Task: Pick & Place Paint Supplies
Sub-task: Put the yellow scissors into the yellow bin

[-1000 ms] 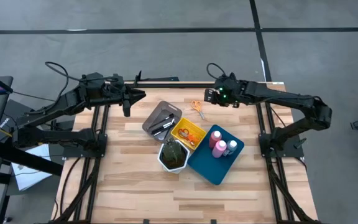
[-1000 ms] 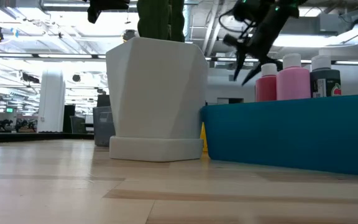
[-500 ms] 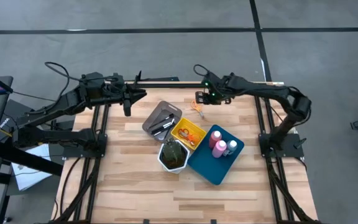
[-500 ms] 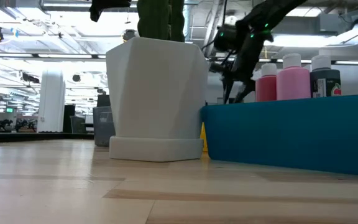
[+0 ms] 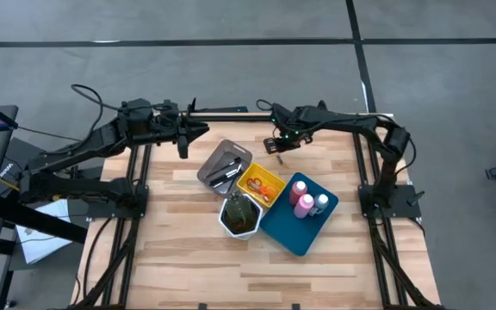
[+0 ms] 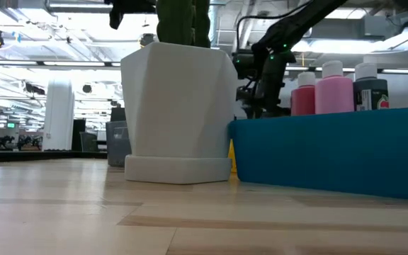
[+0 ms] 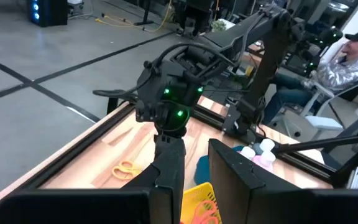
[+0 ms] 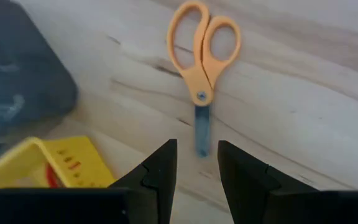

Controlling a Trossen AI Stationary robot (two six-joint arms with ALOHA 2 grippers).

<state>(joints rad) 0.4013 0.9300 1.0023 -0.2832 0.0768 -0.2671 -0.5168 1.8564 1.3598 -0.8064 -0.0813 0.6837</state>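
The orange-handled scissors (image 8: pixel 202 68) lie flat and shut on the wooden table near its far edge, also seen in the left wrist view (image 7: pixel 124 169). My right gripper (image 8: pixel 197 147) hovers just above them, pointing steeply down, open, with the blade tip ahead of the gap between its fingers; it shows in the high view too (image 5: pixel 275 147). My left gripper (image 5: pixel 182 148) waits in the air over the table's far left, open, with nothing between its fingers (image 7: pixel 196 177). Two pink bottles (image 5: pixel 302 196) and a white-capped bottle (image 5: pixel 321 202) stand in the blue tray (image 5: pixel 293 231).
A grey tray (image 5: pixel 218 159) with dark brushes, a yellow tray (image 5: pixel 261 183) and a white hexagonal pot (image 5: pixel 240 215) holding a plant crowd the table's middle, next to the blue tray. A seated person (image 7: pixel 344 62) shows in the room beyond the table.
My right gripper has gone down and toward the table's left, over the orange scissors, and has tipped and rolled until it points steeply down. The scissors and the trays have stayed where they were.
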